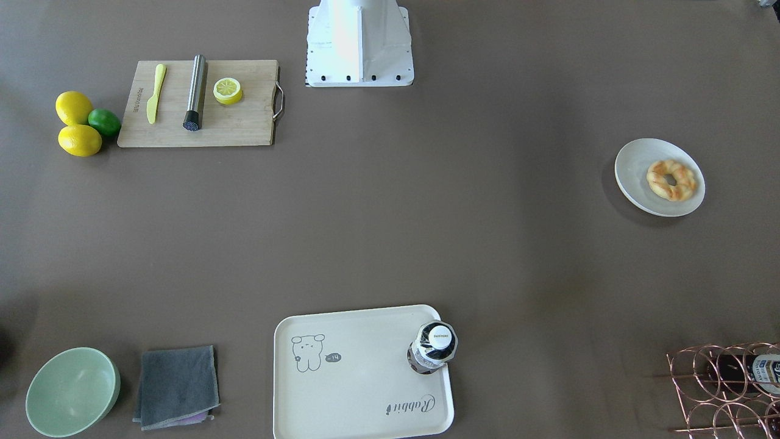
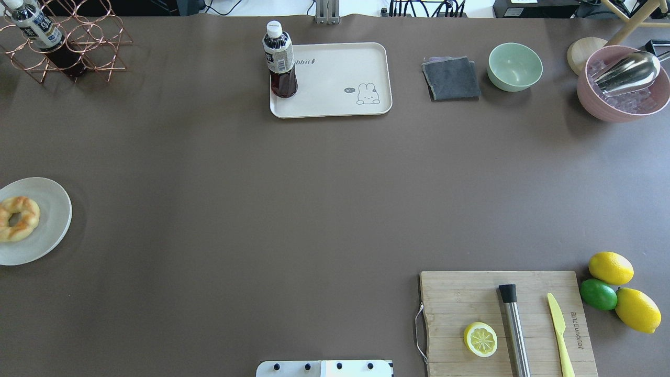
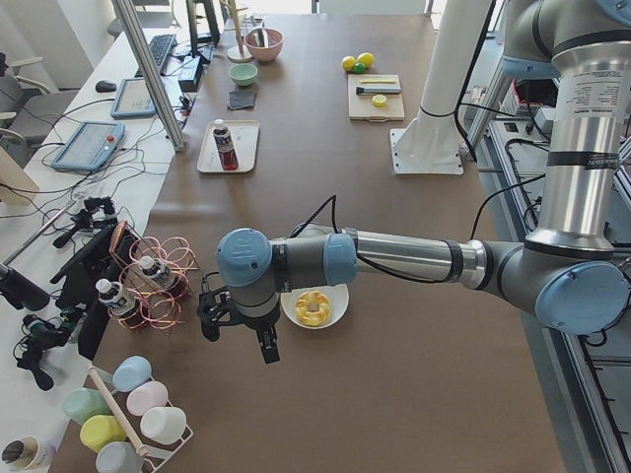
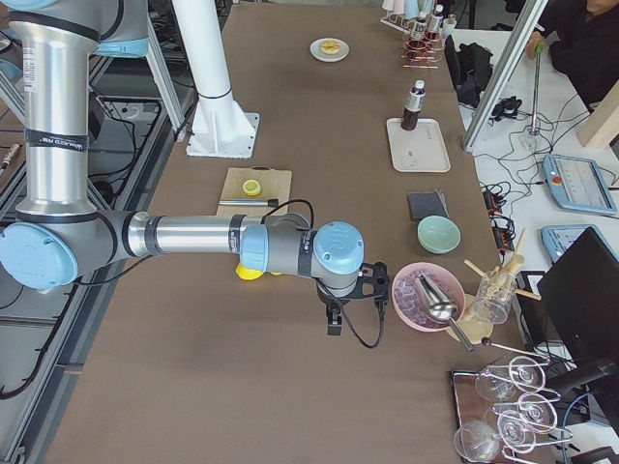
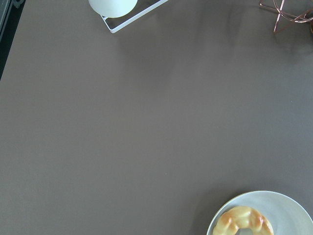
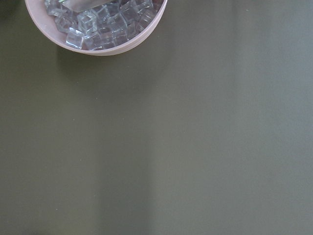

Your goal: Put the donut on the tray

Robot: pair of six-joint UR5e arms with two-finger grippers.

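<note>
The donut [image 1: 671,180], a golden braided ring, lies on a round white plate [image 1: 637,161] at the table's left end; it also shows in the overhead view [image 2: 18,218] and at the bottom of the left wrist view [image 5: 242,221]. The cream rabbit tray [image 2: 335,73] sits at the far middle edge with a dark drink bottle [image 2: 280,60] standing on its corner. My left gripper [image 3: 239,340] hovers just beside the plate, past the donut [image 3: 314,307]. My right gripper [image 4: 356,314] hangs near the pink ice bowl. I cannot tell whether either is open or shut.
A wooden cutting board [image 2: 450,298] with a lemon half [image 2: 480,339], steel muddler and yellow knife lies at the near right, with lemons and a lime beside it. A green bowl [image 2: 515,65], grey cloth [image 2: 451,78], pink ice bowl [image 2: 623,89] and copper rack [image 2: 68,36] line the far edge.
</note>
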